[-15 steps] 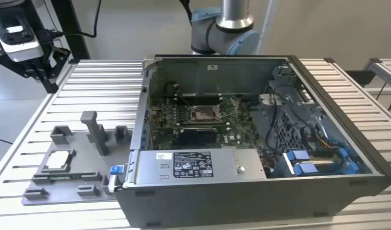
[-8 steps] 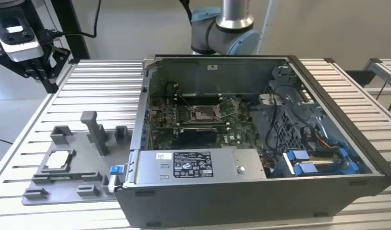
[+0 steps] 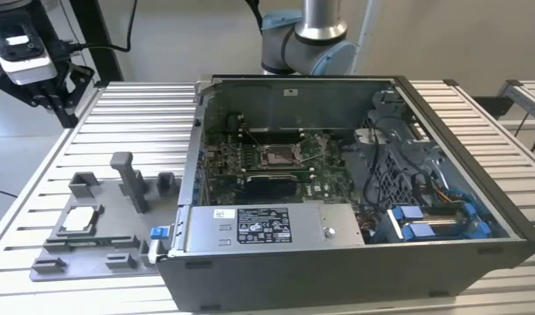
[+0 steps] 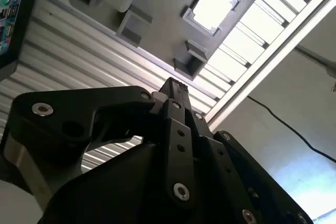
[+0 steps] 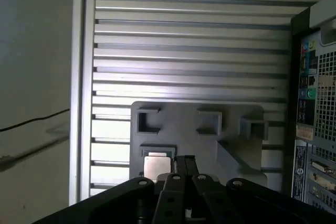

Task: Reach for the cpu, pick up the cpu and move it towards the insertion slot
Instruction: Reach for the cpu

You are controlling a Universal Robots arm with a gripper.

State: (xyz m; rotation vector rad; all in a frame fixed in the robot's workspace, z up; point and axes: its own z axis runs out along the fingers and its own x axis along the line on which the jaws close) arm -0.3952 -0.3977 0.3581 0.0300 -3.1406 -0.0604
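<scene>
The cpu lies flat in a pocket of the grey fixture plate at the exterior view's left, its silvery top facing up. It also shows in both wrist views, as the cpu and the cpu. My gripper hangs high above the fixture plate's far edge, well away from the chip. Its black fingers are pressed together and hold nothing. The insertion slot sits on the green board inside the open computer case, with its wire lever raised.
The open computer case takes up the middle and right of the slatted aluminium table. Upright grey posts rise from the fixture plate near the chip. A power supply and blue drive brackets fill the case front.
</scene>
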